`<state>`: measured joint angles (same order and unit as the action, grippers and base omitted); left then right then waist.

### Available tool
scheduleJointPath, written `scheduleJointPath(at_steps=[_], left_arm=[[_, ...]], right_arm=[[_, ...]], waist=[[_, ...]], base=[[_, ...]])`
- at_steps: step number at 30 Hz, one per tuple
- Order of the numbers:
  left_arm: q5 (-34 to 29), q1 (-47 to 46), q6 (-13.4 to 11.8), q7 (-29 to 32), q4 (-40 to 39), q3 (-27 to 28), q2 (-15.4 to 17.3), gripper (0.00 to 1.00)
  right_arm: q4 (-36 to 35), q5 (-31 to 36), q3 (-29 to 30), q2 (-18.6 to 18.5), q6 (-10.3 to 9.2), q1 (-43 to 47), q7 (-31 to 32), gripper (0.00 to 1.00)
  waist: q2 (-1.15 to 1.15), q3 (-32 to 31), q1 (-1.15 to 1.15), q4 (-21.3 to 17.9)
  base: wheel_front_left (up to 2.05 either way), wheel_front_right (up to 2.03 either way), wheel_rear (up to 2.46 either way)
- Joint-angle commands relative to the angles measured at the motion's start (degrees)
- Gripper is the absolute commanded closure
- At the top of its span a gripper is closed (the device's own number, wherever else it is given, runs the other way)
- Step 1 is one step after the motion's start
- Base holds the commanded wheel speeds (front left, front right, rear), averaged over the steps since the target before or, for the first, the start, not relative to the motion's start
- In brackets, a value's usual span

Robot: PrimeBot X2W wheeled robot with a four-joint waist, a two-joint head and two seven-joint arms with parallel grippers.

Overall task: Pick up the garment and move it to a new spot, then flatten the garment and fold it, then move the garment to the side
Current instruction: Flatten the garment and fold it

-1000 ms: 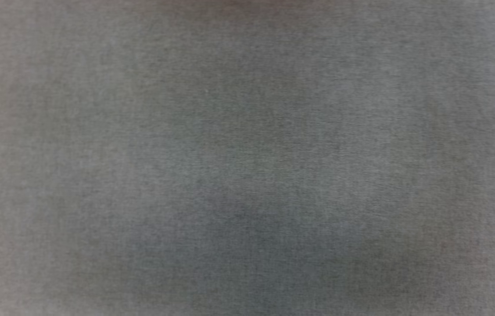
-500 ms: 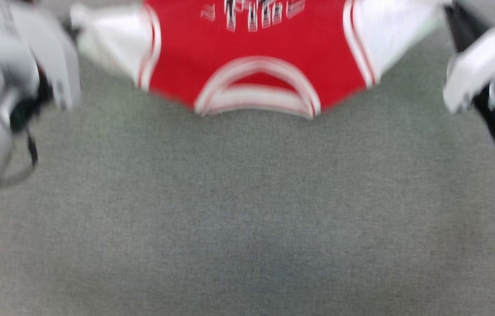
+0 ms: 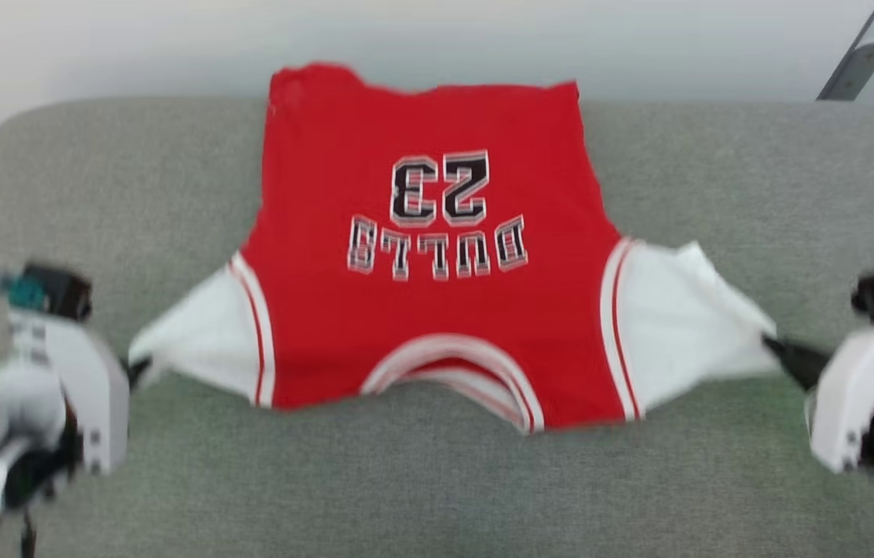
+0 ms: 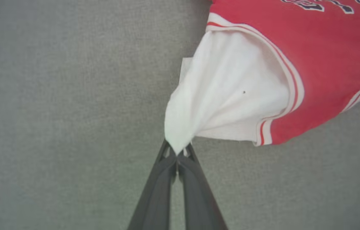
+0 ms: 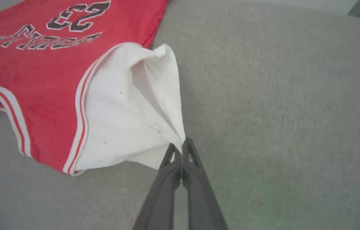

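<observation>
Carrier: a grey cushion [image 3: 437, 480] with a rounded far-left corner; the jersey lies on it.
Jersey: the red jersey [image 3: 437, 318] lies face up across the middle of the cushion; its collar [image 3: 456, 380] is toward the near edge; its hem [image 3: 421, 85] is at the far edge and seems to lap just past it; the lettering [image 3: 437, 248] reads upside down from the robot's side.
Long axis: collar to hem runs from near edge to far edge; the sleeve-to-sleeve line runs crosswise, left edge to right edge.
Left tool: the left tool [image 4: 176, 151] is pinched narrow on the tip of the left sleeve [image 4: 224, 92]; the white cloth draws to a point at its tips.
Right tool: the right tool [image 5: 180, 150] is likewise closed on the tip of the right sleeve [image 5: 119, 127]; that sleeve is bunched and partly raised.
Key relation: the jersey's body lies between the two tools, inward from each; neither arm looks nearer.
Step, as judged: flattening; the body looks smooth and the sleeves are pulled outward.
Next move, as judged: it turns on the crosswise line; an even outward pull keeps the body square to the edges, while an uneven one would likely skew it.
</observation>
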<state>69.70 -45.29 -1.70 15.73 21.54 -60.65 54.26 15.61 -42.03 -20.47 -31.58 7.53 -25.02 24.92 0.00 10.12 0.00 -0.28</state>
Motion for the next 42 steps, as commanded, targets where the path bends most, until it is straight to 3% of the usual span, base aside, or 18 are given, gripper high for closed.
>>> scheduleJointPath(at_steps=[1, 8, 15, 21, 27, 28, 29, 30, 31, 35, 42], left_arm=[[1.4, 1.7, -1.2, 0.2, -1.7, 0.2, 0.9, 1.00], [9.3, 13.4, -11.4, -0.3, -20.2, 1.0, 11.5, 1.00], [14.2, 20.8, -19.1, -3.3, -33.3, 0.8, 18.4, 1.00], [14.0, 24.5, -20.9, -6.6, -34.4, -0.6, 17.2, 1.00], [12.6, 24.2, -19.3, -7.8, -30.7, -1.7, 12.5, 1.00], [12.1, 23.8, -19.0, -7.9, -30.1, -1.8, 11.8, 1.00], [11.7, 23.4, -18.5, -8.0, -29.7, -1.9, 11.2, 1.00], [11.4, 23.2, -18.3, -8.1, -29.2, -1.9, 10.7, 1.00], [10.9, 22.8, -18.0, -8.2, -28.7, -1.9, 10.3, 1.00], [10.0, 21.9, -17.0, -8.9, -27.8, -1.7, 8.9, 1.00], [8.5, 20.6, -16.5, -9.5, -28.2, -1.5, 7.8, 1.00]], right_arm=[[-1.0, -0.1, 1.0, -0.5, -0.09, 1.9, 1.2, 1.00], [-12.9, -0.2, 9.9, -1.4, -0.09, 17.1, 14.2, 1.00], [-24.0, 1.3, 18.5, 1.6, -0.09, 29.6, 25.5, 1.00], [-26.6, 5.5, 20.6, 7.0, -0.09, 34.0, 27.9, 1.00], [-20.3, 10.6, 18.5, 10.0, -0.09, 31.3, 23.5, 0.98], [-19.2, 11.3, 18.2, 10.3, -0.09, 30.5, 22.6, 0.53], [-18.2, 11.9, 17.7, 10.3, -0.09, 29.9, 22.2, 0.22], [-17.3, 12.1, 17.3, 10.4, -0.09, 29.5, 22.0, 0.05], [-16.7, 12.4, 17.2, 10.4, -0.09, 28.9, 22.0, 0.00], [-17.8, 11.9, 18.0, 9.5, -0.11, 27.3, 23.4, 0.00], [-29.4, 10.9, 24.1, 9.0, -0.09, 23.5, 27.4, 0.00]], waist=[[0.00, -1.3, 0.00, -0.7], [0.00, -2.4, 0.00, -0.5], [0.00, -2.0, 0.00, 0.4], [0.00, -1.2, 0.00, 0.8], [0.00, -0.2, 0.00, 1.3], [0.00, -0.1, 0.00, 1.4], [0.00, 0.1, 0.00, 1.6], [0.00, 0.2, 0.00, 1.7], [0.00, 0.4, 0.00, 1.8], [0.00, 1.2, 0.00, 2.3], [0.00, 3.2, 0.00, 3.5]], base=[[0.00, 0.00, 0.00], [0.00, 0.00, 0.00], [0.00, 0.00, 0.00], [0.00, 0.00, 0.00], [0.00, 0.00, 0.00], [0.00, 0.00, 0.00], [0.00, 0.00, 0.00], [0.00, 0.00, 0.00], [0.00, 0.00, 0.00], [0.00, 0.00, 0.00], [0.00, 0.00, 0.00]])
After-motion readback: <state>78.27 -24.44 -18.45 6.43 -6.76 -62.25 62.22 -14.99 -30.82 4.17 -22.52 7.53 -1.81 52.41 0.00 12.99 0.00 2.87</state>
